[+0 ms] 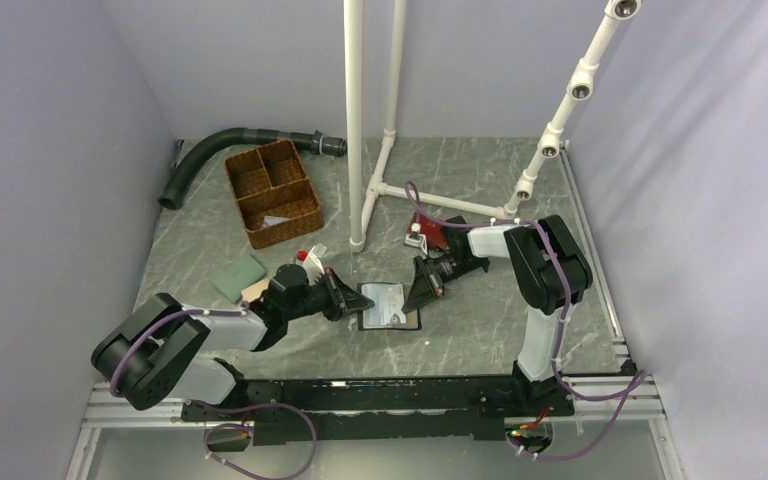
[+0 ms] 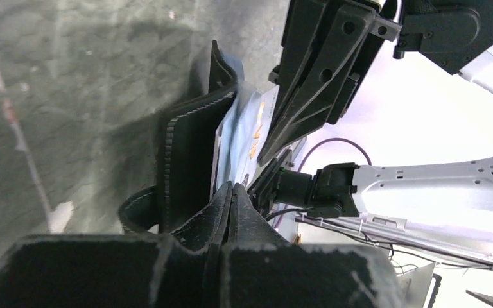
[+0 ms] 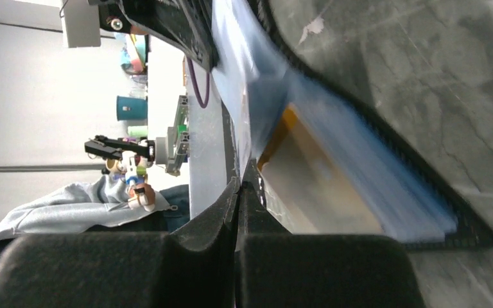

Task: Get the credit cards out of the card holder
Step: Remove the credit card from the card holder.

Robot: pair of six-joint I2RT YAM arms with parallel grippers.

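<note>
The card holder is held open above the table between my two grippers, light blue panel up. My left gripper is shut on its left edge; in the left wrist view its jaws are pressed together against the black stitched edge. My right gripper is shut on the right side; in the right wrist view its jaws pinch the thin rim of the light blue panel. An orange-yellow credit card shows inside the pocket beside those jaws. The dark card is hidden.
A brown wicker basket stands at the back left, with a black hose behind it. A green wallet and a beige wallet lie by the left arm. A red wallet lies behind the right gripper. A white pipe frame stands mid-table.
</note>
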